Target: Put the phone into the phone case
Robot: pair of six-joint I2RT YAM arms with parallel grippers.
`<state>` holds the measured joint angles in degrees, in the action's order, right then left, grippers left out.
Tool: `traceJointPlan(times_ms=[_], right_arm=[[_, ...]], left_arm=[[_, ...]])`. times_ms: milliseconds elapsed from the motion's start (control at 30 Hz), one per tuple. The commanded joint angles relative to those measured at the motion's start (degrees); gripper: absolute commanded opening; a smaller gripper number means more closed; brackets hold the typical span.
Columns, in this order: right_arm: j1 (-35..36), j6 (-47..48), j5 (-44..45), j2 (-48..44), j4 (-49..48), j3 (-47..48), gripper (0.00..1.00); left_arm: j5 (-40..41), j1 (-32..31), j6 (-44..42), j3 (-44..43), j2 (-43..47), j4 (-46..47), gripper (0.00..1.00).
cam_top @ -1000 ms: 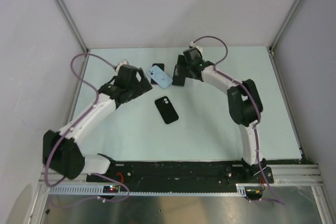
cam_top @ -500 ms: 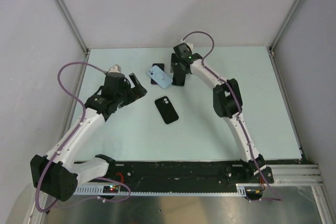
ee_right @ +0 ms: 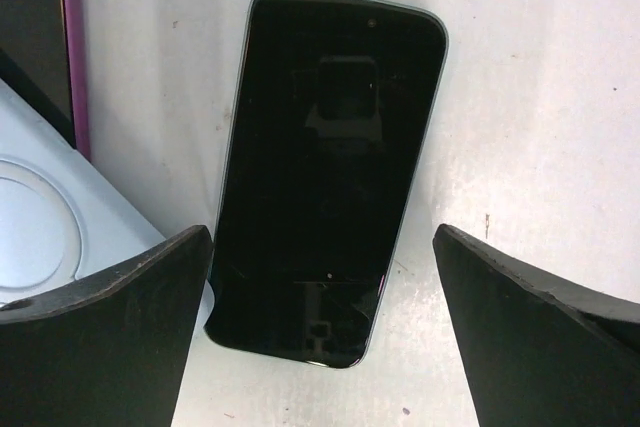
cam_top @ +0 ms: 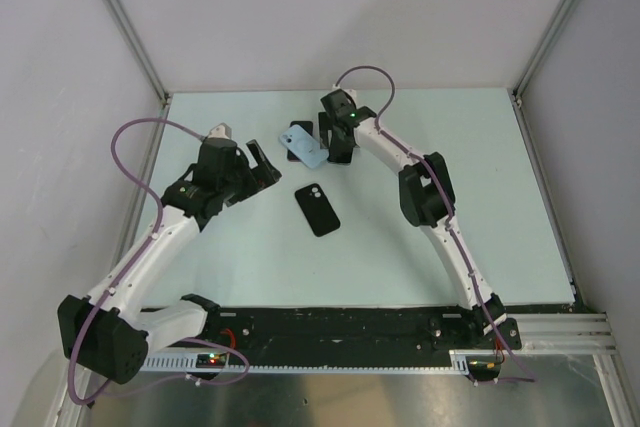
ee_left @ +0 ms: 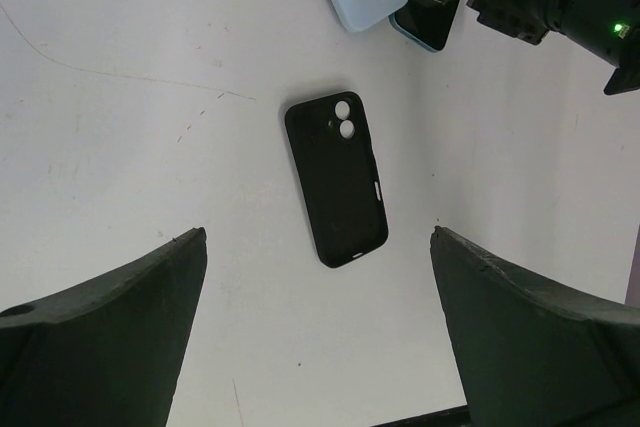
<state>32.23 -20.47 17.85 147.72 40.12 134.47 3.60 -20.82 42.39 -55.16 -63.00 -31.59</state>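
Two grippers, fingers apart: right gripper (ee_right: 318, 235) above the screen-up phone (ee_right: 325, 172); left gripper (ee_left: 315, 237) above the black phone case (ee_left: 337, 179), apparently lying open side up.

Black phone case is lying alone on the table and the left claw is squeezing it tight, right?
No. The black phone case does lie alone on the table, but the left claw is not squeezing it: it hangs wide open above, touching nothing. The left wrist view shows it.

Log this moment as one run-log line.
left fingers open, aimed at black case | right fingers open above face-up phone | phone flat on table, ungripped, beside blue case | stage: pre-grasp
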Motion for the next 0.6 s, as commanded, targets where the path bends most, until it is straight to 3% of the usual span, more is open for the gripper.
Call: traceJointPlan(times_ms=[0, 233, 567], right_arm=[[0.8, 1.2, 0.5, 0.1, 0.4, 2.4, 0.99], [0.9, 1.8, -0.4, 1.6, 2.7, 4.0, 0.99], [0.4, 1.8, -6.4, 0.9, 5.5, 1.5, 0.9]], left_arm=[[-1.1, 0.5, -1.6, -0.1, -0.2, 0.5, 0.96], [-1.1, 0.6, -1.6, -0.4, -0.8, 0.5, 0.96], [0.1, 0.8, -0.5, -0.3, -3.3, 1.1, 0.97]])
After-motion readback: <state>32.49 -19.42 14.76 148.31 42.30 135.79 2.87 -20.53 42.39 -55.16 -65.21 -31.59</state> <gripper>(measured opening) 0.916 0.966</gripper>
